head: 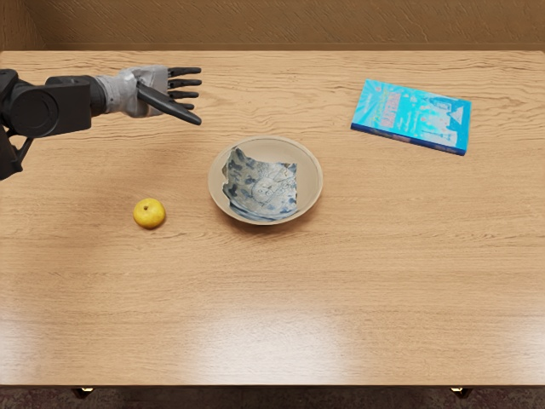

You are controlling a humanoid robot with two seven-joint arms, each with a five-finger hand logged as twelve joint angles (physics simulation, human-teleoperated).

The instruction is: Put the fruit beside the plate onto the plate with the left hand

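Observation:
A small yellow fruit (149, 213) lies on the wooden table, to the left of a beige plate (308, 159) with a blue and white pattern inside. My left hand (174, 90) comes in from the left edge and hovers above the table at the upper left, well behind the fruit and left of the plate. Its fingers are stretched out straight and hold nothing. The right arm does not show.
A blue book (411, 116) lies flat at the back right of the table. The table's front edge (272, 385) runs along the bottom of the view.

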